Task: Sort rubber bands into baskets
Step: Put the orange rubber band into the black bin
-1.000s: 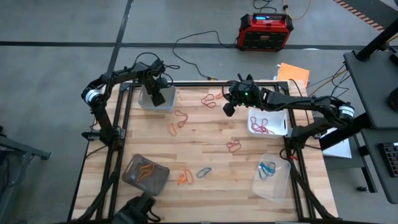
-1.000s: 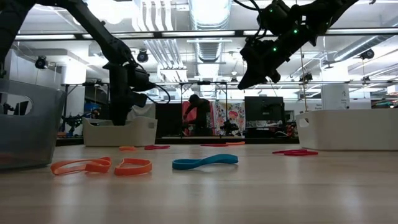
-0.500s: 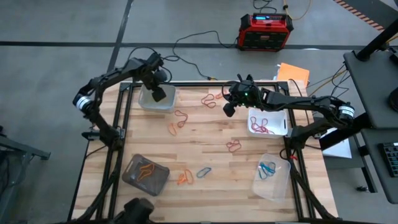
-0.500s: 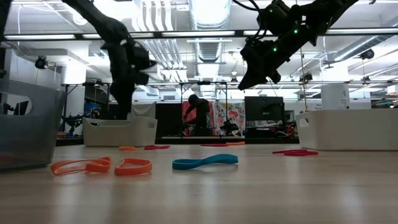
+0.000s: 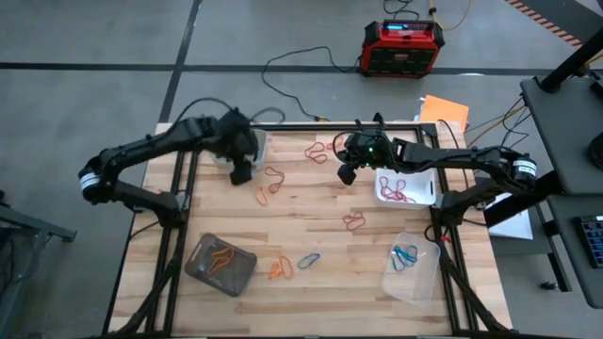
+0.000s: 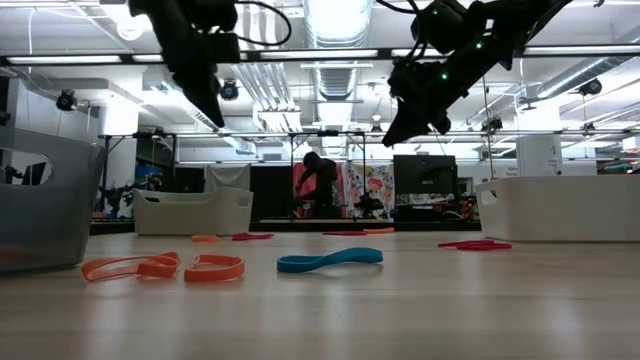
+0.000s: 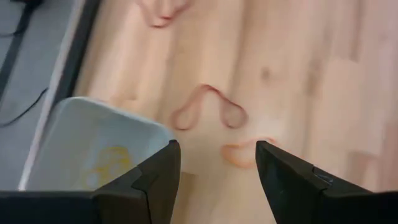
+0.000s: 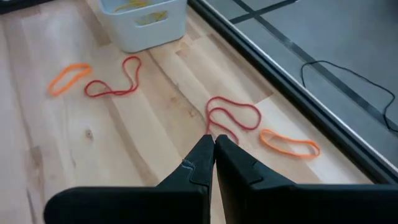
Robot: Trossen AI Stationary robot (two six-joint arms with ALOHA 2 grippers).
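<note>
My left gripper (image 7: 217,163) hangs open and empty above the table, just beside the clear basket (image 7: 93,149) at the far left, which has yellow rubber bands in it. Below its fingers lie a red rubber band (image 7: 208,109) and an orange one (image 7: 245,152). My right gripper (image 8: 214,146) is shut and empty, held above the far middle of the table (image 5: 347,174), over a red rubber band (image 8: 230,118) with an orange one (image 8: 289,143) beside it. More rubber bands lie flat on the wood: red (image 5: 354,221), orange (image 5: 280,270), blue (image 5: 309,260).
A white basket (image 5: 405,185) with red bands stands at the right. A clear basket (image 5: 410,268) with blue bands is at the near right, and a grey basket (image 5: 220,264) with orange bands at the near left. A red-and-black box (image 5: 402,47) sits on the floor beyond the table.
My left gripper has risen out of the far-left clear basket and swung toward the table's near edge, so that it now hangs over the wood beside the basket. My right arm has kept still.
</note>
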